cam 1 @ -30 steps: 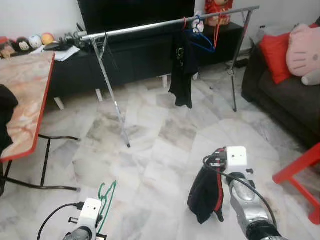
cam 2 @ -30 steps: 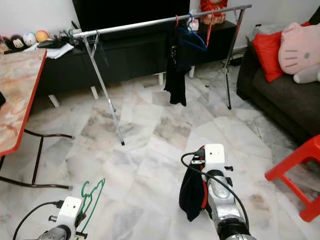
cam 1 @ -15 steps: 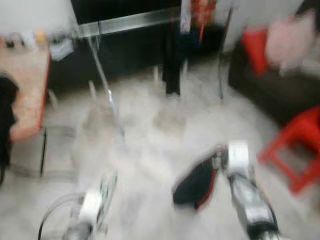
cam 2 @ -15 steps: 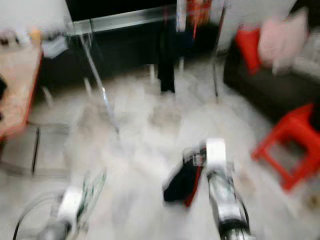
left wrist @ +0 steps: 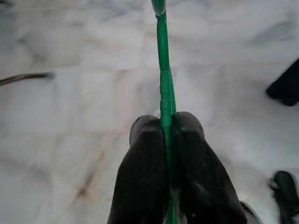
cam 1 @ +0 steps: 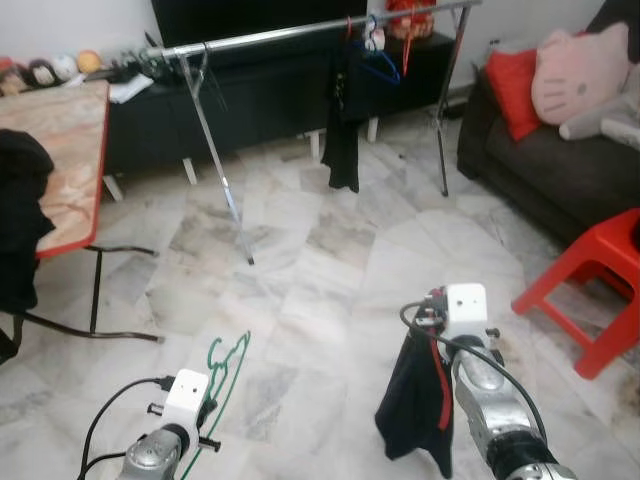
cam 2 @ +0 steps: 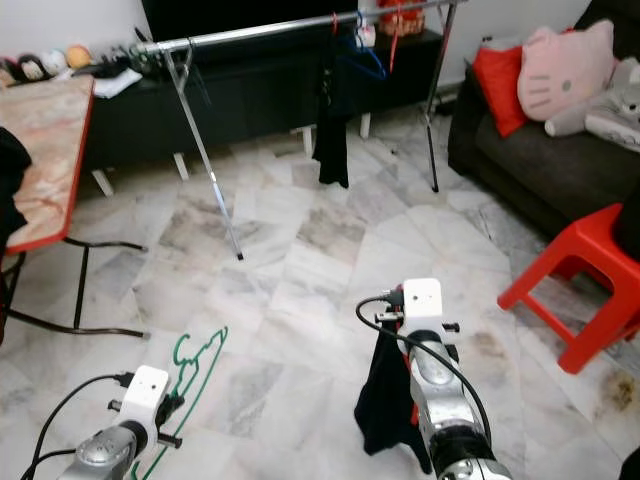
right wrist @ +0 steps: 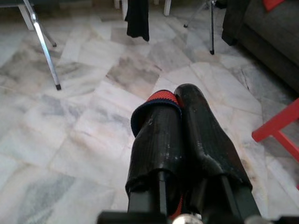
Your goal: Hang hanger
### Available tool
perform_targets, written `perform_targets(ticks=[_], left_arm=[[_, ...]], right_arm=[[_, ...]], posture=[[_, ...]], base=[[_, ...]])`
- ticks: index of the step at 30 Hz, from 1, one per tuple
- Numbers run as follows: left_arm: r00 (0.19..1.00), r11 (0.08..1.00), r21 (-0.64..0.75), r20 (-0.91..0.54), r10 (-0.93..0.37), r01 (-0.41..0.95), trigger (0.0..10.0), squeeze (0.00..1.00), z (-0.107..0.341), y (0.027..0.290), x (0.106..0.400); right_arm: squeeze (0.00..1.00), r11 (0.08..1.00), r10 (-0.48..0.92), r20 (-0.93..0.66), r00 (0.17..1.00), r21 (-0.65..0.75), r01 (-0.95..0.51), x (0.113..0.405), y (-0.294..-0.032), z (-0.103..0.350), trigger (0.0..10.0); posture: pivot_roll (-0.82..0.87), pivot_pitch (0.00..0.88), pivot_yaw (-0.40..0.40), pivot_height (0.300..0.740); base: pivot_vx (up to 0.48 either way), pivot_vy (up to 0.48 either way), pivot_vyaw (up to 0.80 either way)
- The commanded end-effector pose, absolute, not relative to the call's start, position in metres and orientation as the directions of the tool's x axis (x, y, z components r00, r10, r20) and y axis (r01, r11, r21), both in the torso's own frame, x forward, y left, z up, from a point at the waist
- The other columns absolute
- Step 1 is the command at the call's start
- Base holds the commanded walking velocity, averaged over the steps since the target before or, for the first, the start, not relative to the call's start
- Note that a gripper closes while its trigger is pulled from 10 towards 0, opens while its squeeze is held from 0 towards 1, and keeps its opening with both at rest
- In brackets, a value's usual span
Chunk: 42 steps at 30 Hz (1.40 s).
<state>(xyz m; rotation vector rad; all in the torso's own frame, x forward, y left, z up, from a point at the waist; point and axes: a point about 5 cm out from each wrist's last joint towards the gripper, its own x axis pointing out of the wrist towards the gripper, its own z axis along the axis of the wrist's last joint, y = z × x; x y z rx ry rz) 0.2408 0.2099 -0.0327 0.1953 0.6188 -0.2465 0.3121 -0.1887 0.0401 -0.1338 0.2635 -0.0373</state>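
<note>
Your left gripper [left wrist: 167, 128] sits at the lower left of the left eye view, its two black fingers pinched tight on the thin green hanger [cam 1: 222, 370]; the hanger's hook end rises above the wrist, while its lower part is cut off by the bottom edge of the frame. Your right gripper [right wrist: 180, 100] at the lower centre-right is pressed together on a black garment with red trim [cam 1: 415, 405], which droops below the wrist and hides the fingers from the head camera; in the right wrist view the cloth wraps over one fingertip. The clothes rail [cam 1: 290, 35] runs across the top of the frame, well apart from both grippers. A dark garment [cam 1: 343, 140] and a blue hanger [cam 1: 378, 62] hang from it, but the hooks there are too small to make out clearly. The table [cam 1: 60, 140] at the left edge is partly covered by black cloth [cam 1: 20, 230]. The red stool [cam 1: 590, 290] and the sofa [cam 1: 560, 170] are cropped at the right edge.
</note>
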Motion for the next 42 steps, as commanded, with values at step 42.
perform_targets(ticks=[42], left_arm=[[0.228,0.331,-0.103,-0.537,-0.812,0.938,10.0,0.0,0.084,0.159,0.262]], right_arm=[[0.0,0.807,0.31,-0.454,0.836,-0.339,-0.483,0.363,-0.146,0.081,10.0]], posture=[[-0.03,0.0,0.004,0.74]], base=[[0.0,0.0,0.0]])
